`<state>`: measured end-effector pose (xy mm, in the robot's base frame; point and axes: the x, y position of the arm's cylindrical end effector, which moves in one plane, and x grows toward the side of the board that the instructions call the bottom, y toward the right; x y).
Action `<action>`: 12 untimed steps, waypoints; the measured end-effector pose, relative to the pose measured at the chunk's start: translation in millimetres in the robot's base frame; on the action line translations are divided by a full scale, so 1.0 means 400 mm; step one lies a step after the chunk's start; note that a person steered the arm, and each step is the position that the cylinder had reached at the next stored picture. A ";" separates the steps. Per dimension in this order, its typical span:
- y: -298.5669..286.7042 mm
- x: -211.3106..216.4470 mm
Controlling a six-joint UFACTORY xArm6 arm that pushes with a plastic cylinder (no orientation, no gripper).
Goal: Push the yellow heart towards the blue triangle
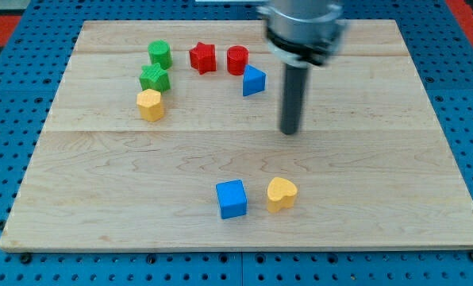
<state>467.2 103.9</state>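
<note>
Since this arm carries no pincer at all, only a rod, no jaw state exists to report, and places below are given from my tip.

Board: the wooden board lies flat under everything, so a block can only be slid across it, never lifted.

Rod: it stands upright, with my tip at mid-board and touching no block; it is up the board from the blue cube and the heart rather than behind the heart, so I judge the push has not begun.

Blue cube: the blue cube sits toward the view's bottom and left of my tip, just beside the heart, apart from it.

Yellow heart: the yellow heart lies toward the view's bottom of my tip, almost straight below. Its point seems to aim to the view's right, lobes left, making its long axis roughly left-right, though that is hard to read.

Blue triangle: the blue triangle is up and slightly left of my tip, beside the red cylinder.

Likely approach: my tip should pass round to the heart's bottom side, then drive upward.
</note>
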 end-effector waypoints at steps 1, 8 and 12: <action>0.046 0.225; -0.231 0.064; -0.107 0.116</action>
<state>513.7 61.1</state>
